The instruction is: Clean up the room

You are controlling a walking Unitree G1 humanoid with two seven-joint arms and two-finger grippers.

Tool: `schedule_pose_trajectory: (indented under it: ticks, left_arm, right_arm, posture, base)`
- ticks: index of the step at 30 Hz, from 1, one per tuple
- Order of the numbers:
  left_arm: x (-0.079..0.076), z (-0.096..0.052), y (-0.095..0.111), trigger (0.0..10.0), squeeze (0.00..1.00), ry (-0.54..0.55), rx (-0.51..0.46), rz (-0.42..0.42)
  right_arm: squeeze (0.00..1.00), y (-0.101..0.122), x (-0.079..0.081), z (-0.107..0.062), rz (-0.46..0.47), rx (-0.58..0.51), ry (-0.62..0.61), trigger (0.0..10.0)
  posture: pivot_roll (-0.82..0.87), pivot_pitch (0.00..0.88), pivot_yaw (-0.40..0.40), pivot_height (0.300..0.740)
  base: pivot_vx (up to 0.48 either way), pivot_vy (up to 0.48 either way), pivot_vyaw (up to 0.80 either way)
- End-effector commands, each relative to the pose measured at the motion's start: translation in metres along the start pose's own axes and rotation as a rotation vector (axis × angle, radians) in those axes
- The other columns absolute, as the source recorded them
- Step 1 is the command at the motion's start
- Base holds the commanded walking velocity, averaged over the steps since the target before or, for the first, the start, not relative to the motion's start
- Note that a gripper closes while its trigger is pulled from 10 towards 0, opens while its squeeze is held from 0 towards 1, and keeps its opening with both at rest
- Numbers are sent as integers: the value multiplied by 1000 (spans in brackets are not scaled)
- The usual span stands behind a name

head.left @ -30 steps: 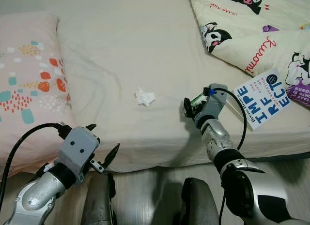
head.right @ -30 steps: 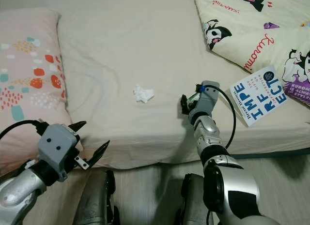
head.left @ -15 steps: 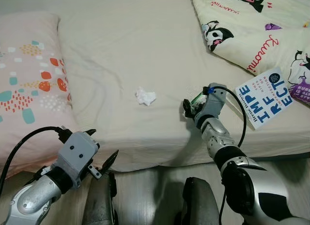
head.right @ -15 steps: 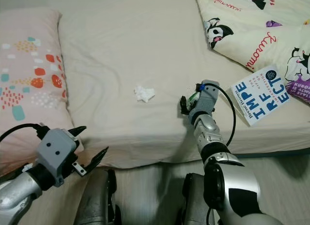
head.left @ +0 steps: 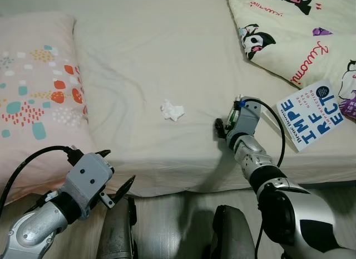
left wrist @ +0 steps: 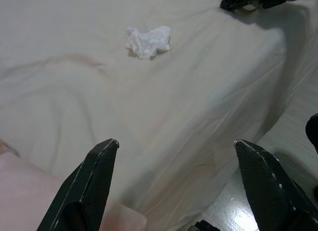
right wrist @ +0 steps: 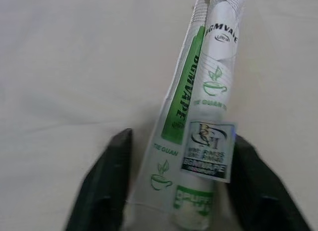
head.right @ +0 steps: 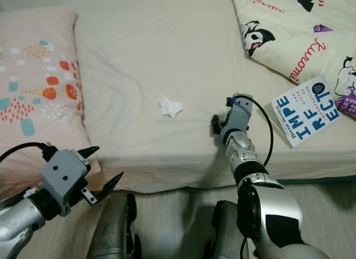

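Both claws differ: right claw (right wrist: 176,191) apparently clamps a green-printed packet (right wrist: 198,116), left claw (left wrist: 179,186) gapes wide.

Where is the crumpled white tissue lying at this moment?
The crumpled tissue lies on the bed sheet, between the pillow and the right gripper.

I see open sheet mid-bed (head.left: 156,58) around the crumpled tissue (head.left: 172,110). A pillow (head.left: 36,97) blocks the left edge; the blanket (head.left: 300,36) and book (head.left: 311,114) crowd the right.
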State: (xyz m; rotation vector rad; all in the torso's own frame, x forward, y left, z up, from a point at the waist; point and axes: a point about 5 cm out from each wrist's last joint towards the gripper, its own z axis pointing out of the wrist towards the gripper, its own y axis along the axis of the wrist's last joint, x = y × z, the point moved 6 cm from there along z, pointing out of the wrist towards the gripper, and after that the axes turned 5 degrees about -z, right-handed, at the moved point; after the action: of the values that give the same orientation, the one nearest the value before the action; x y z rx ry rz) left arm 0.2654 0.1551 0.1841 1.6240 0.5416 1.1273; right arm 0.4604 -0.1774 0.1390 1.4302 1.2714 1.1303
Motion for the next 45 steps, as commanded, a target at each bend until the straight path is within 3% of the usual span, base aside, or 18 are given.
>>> schedule_pose_trajectory:
  ticks: [1,10,17,21,22,28,29,30,31,32,34,37,39,42,45]
  left_arm:
    - [-5,-2,-1,10000,0,-16,4,-5]
    - [-8,4,0,10000,0,-19,-16,-17]
    - [-21,28,-1,10000,0,-37,-90,-145]
    - [-42,38,5,10000,0,-140,-132,-204]
    - [-47,41,7,10000,0,-160,-143,-222]
    - [-44,55,6,10000,0,-92,-165,-269]
    - [-39,60,1,10000,0,-48,-144,-291]
    - [-39,60,1,10000,0,-48,-144,-291]
    - [-31,66,-5,10000,0,19,-129,-326]
    - [-31,66,-5,10000,0,19,-129,-326]
    - [-15,77,-26,10000,0,172,-51,-312]
    - [-8,81,-35,10000,0,235,-8,-305]
    - [3,88,-42,10000,0,321,12,-326]
    - [5,95,-42,10000,0,344,-4,-386]
    - [-1,102,-46,10000,0,321,21,-394]
  right_arm:
    - [0,-15,-3,-2,24,45,-7,0]
    - [0,-14,-4,-2,42,32,-10,0]
    - [0,-9,-4,-2,73,-2,-17,0]
    - [0,-2,4,-2,96,-43,5,0]
    - [0,1,10,-2,80,-63,23,0]
    - [0,12,32,-5,26,-154,84,0]
    - [0,16,38,-9,10,-201,93,3843]
    - [0,16,38,-9,10,-201,93,3843]
    - [0,18,47,-15,7,-247,112,10000]
    - [0,18,47,-15,7,-247,112,10000]
    - [0,18,58,-38,-51,-353,128,10000]
    - [0,13,57,-50,-79,-372,117,10000]
    - [0,-1,55,-70,-132,-396,119,10000]
    - [0,-18,52,-79,-133,-372,127,10000]
    - [0,-29,49,-80,-126,-338,127,10000]
  posture:
    - [373,341,-38,556]
    - [339,313,-51,556]
    - [166,207,-90,556]
    - [116,170,-100,556]
    - [80,127,-104,556]
    - [57,77,-99,556]
    - [33,48,-92,556]
    - [33,48,-92,556]
    - [17,39,-85,556]
    - [17,39,-85,556]
    - [12,19,-75,556]
    - [13,17,-73,556]
    - [5,4,-54,561]
    - [1,0,-39,571]
    - [2,0,-28,581]
  base:
    - [0,0,0]
    - [0,0,0]
    - [0,0,0]
    - [0,0,0]
    - [0,0,0]
    - [0,0,0]
    - [0,0,0]
    - [0,0,0]
    - [0,0,0]
    - [0,0,0]
    - [0,0,0]
    - [0,0,0]
    - [0,0,0]
    - [0,0,0]
    - [0,0,0]
